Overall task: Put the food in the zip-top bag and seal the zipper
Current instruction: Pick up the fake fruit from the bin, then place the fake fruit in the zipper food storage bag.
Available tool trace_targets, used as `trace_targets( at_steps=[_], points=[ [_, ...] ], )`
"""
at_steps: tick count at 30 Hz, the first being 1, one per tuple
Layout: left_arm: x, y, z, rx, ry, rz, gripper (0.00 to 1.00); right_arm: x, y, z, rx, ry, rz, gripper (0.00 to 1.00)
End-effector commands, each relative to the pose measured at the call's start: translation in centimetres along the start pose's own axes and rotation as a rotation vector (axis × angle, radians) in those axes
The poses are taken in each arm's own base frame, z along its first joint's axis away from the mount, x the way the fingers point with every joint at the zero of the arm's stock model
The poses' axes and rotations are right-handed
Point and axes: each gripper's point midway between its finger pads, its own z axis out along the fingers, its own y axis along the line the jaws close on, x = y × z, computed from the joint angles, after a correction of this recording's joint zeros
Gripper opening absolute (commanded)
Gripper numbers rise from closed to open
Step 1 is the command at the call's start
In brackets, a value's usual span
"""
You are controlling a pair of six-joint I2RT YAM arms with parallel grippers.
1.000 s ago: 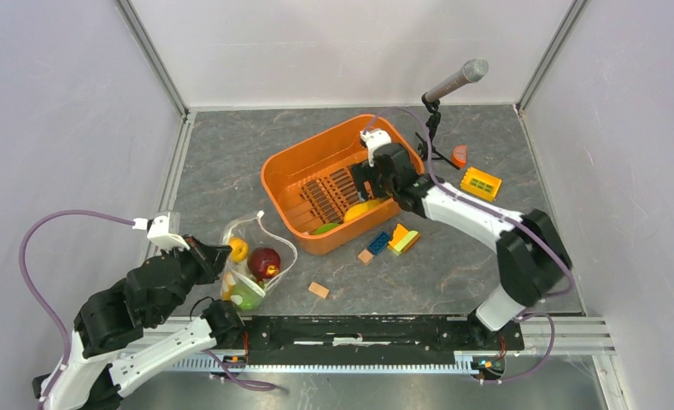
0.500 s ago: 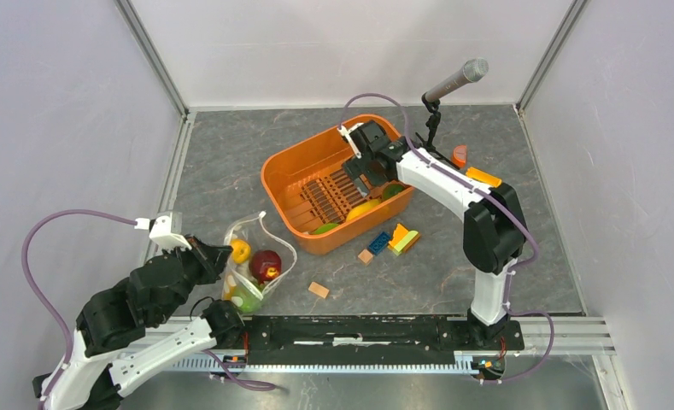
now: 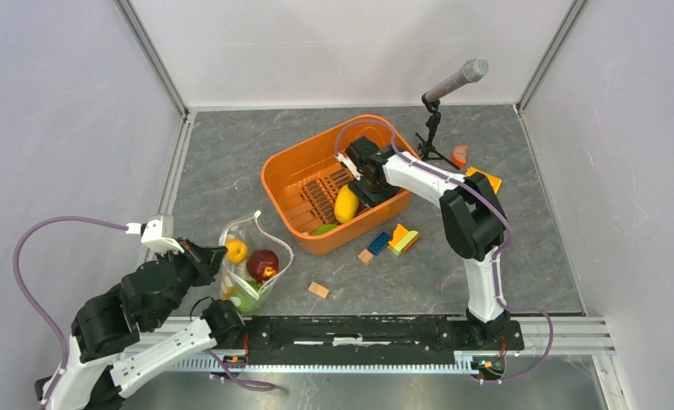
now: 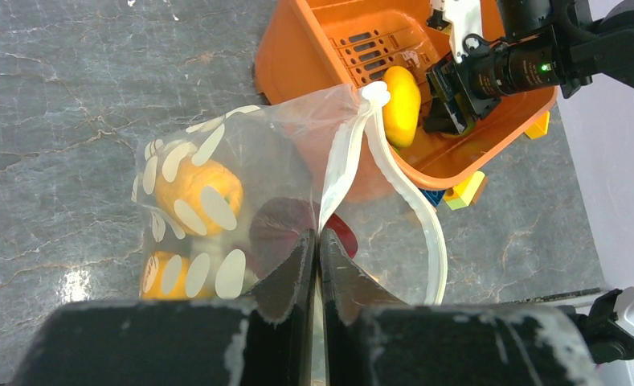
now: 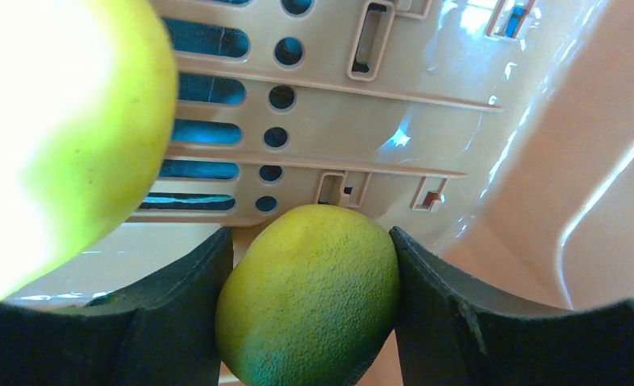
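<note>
The left pincer point(image 4: 320, 245) is pinched tight on the rim of the zip-top bag point(image 4: 281, 153), to hold its mouth open on the counter point(image 3: 231, 154). Inside the orange basket point(image 3: 350, 234), the right pincer point(image 5: 307, 265) grips a yellow-green fruit point(image 5: 309, 301), probably to lift it out.

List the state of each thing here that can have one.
zip-top bag, open, food inside.
zipper, unsealed.
left gripper, shut on zip-top bag's mouth edge.
right gripper, shut on green-yellow fruit inside orange basket.
orange basket, holds more food.
</note>
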Motion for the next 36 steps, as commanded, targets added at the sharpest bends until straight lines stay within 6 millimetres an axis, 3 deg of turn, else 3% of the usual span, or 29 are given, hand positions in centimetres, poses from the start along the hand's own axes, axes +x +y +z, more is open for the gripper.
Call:
trace_targets(
  at_steps=[1,2,4,12,16,23,27,31,36],
  points=[
    [-1.0,0.0,-0.5,0.008,-0.037,-0.038,0.12,-1.0,-0.1,0.0,-0.007,-0.033,0.005,0.55],
    [-1.0,0.0,-0.5,0.008,-0.034,-0.038,0.12,-1.6,-0.3,-0.3,-0.007,-0.057,0.011,0.52],
    [-1.0,-0.1,-0.5,0.011,-0.032,-0.040,0.12,-3.0,-0.7,-1.6,-0.002,-0.126,0.022,0.38],
    [-0.5,-1.3,0.3,0.019,0.006,-0.014,0.12,-8.1,-2.0,-10.0,-0.022,-0.517,0.080,0.34],
    [0.2,-1.9,0.9,0.017,0.040,0.009,0.12,-9.1,-1.1,-13.9,-0.097,-0.700,0.103,0.33],
    [1.0,-3.1,1.5,0.047,0.078,0.025,0.12,-8.9,0.8,-17.1,-0.221,-0.859,0.133,0.32],
    [1.5,-3.5,1.8,0.049,0.108,0.049,0.12,-9.4,3.9,-20.7,-0.428,-1.004,0.132,0.32],
    [1.7,-3.9,2.0,0.051,0.123,0.058,0.12,-9.4,7.5,-26.4,-0.619,-1.196,0.116,0.32],
    [1.5,-4.3,2.0,0.068,0.114,0.045,0.12,-8.7,13.8,-31.7,-0.758,-1.310,-0.035,0.33]
  ],
)
